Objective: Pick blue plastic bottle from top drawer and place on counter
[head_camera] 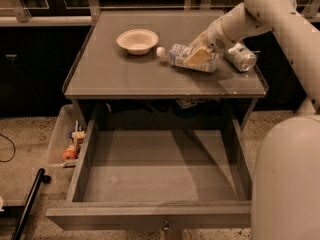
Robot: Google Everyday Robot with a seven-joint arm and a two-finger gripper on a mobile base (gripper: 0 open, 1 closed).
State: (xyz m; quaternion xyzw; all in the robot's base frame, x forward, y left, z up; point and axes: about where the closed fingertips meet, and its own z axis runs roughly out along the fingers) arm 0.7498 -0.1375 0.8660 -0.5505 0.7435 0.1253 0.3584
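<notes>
The blue plastic bottle (182,55) lies on its side on the counter (120,71), white cap pointing left toward the bowl. My gripper (201,55) reaches in from the right and is closed around the bottle's rear half, a yellowish finger (197,58) across its label. The top drawer (160,171) is pulled fully open below the counter. Its grey floor is bare, and a small knob (165,229) sits at its front centre.
A white bowl (137,40) stands on the counter left of the bottle. A silver can (240,57) lies right of my gripper. A pale tray (62,141) of small colourful items sits left of the drawer. A black pole (27,204) lies at the lower left. My arm (290,174) fills the right side.
</notes>
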